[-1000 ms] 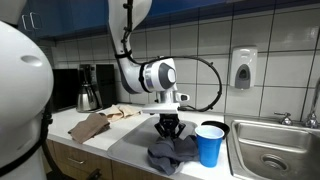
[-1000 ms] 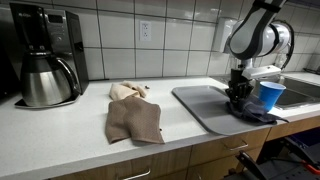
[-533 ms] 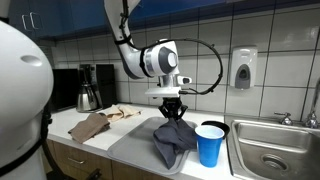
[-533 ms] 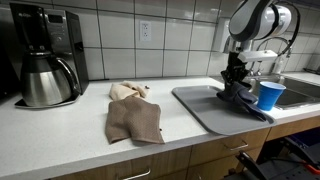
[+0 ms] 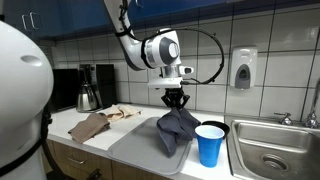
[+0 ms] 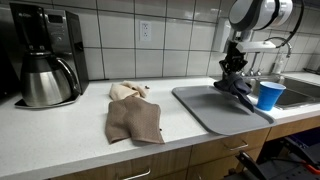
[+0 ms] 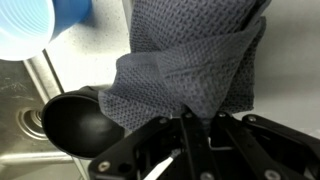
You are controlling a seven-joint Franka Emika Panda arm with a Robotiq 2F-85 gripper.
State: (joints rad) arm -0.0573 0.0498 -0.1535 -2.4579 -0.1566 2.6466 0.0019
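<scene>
My gripper [image 5: 176, 103] is shut on a dark grey cloth [image 5: 176, 131] and holds it up by one bunched point, so it hangs over the grey drying mat [image 5: 135, 148]. In an exterior view the gripper [image 6: 232, 66] has the cloth [image 6: 240, 86] draped beneath it, its lower end near the mat [image 6: 205, 106]. In the wrist view the cloth [image 7: 190, 60] fills the middle, pinched between the closed fingers [image 7: 190, 128]. A blue cup [image 5: 210, 145] stands just beside the hanging cloth; it also shows in the other exterior view [image 6: 267, 95] and the wrist view [image 7: 40, 25].
A brown cloth [image 6: 134, 119] and a beige cloth [image 6: 128, 91] lie on the white counter. A coffee maker with steel carafe [image 6: 45, 70] stands at the counter's end. A steel sink [image 5: 275, 150] lies beyond the cup. A soap dispenser [image 5: 242, 69] hangs on the tiled wall.
My gripper has risen from the mat with the grey cloth pinched in it; the cloth has lifted from a heap into a hanging drape.
</scene>
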